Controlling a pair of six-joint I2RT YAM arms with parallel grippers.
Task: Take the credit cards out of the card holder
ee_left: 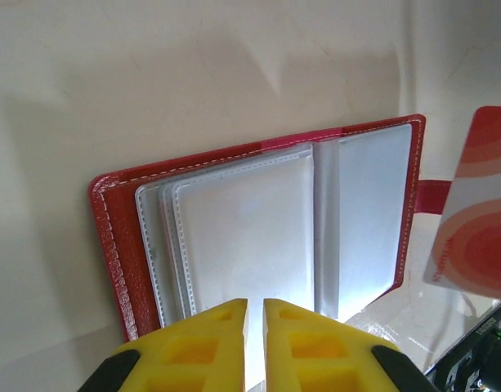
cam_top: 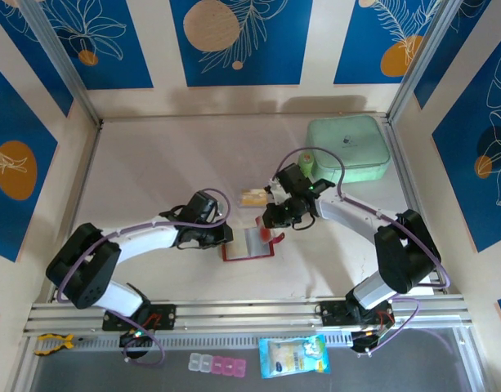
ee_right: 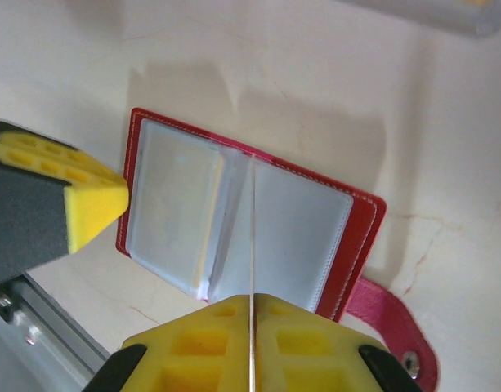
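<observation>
Right gripper (ee_right: 252, 300) clamps a red-and-white credit card (ee_left: 479, 212) edge-on. It looks free of the open card holder (cam_top: 248, 243), which lies on the worktop (cam_top: 152, 171). Left gripper (ee_left: 255, 304) sits at the holder's 9 o'clock, jaws near-closed, grip unclear. It should pin the holder while the card lifts straight away.

Bare table (cam_top: 152, 163) left; case (cam_top: 348, 149), perhaps tray (cam_top: 252, 198), beyond

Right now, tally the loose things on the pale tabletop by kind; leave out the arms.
Red leather-like folding wallet, lying open: 1
Red-and-white plastic card, pinched in the right gripper: 1
Clear plastic tray, its orange-yellow contents too small to count: 1
Mint-green square case: 1
Small green bottle: 1
Total: 5
</observation>
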